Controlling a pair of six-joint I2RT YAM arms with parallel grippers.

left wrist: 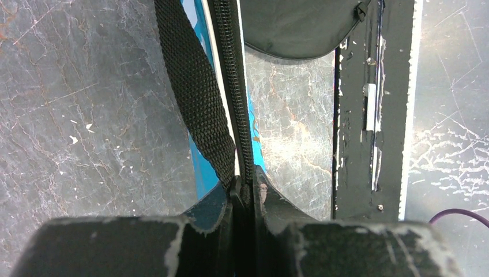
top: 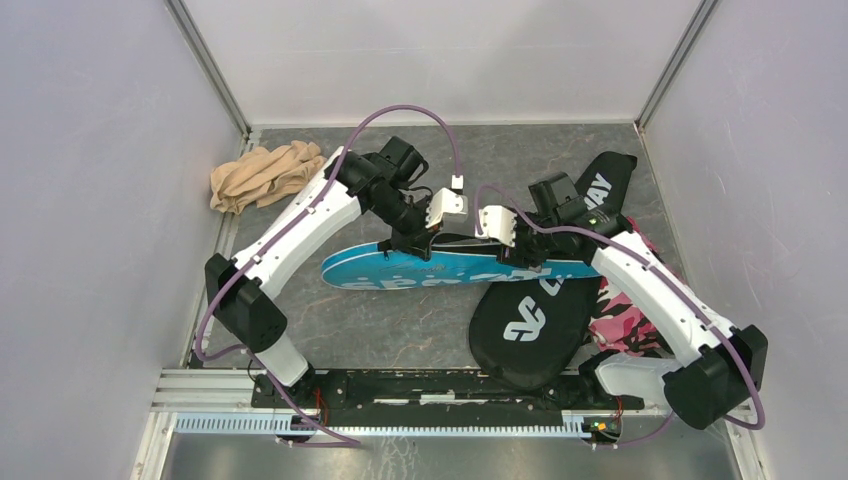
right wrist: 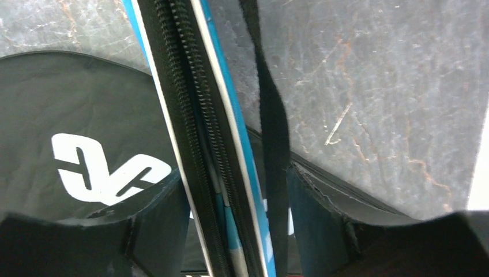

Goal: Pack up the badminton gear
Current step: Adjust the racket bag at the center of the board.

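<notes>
The blue "SPORT" cover (top: 400,275) is held up on edge across the middle of the table, over the black "CROSSWAY" cover (top: 530,320). My left gripper (top: 412,243) is at its top edge. In the left wrist view the left gripper (left wrist: 247,187) is shut on the cover's black zipper (left wrist: 233,86), beside a black webbing strap (left wrist: 190,86). My right gripper (top: 512,255) is open. In the right wrist view the right gripper (right wrist: 233,179) straddles the zipper edge (right wrist: 179,86) and strap (right wrist: 271,115) without pinching them. A blue and silver shaft (right wrist: 228,219) shows in the zipper gap. Shuttlecocks and the tube are out of view.
A tan cloth bundle (top: 262,175) lies at the back left. A pink patterned cloth (top: 625,320) lies under the right arm beside the black cover. The black mounting rail (top: 400,390) runs along the near edge. Grey walls close in the left, right and back.
</notes>
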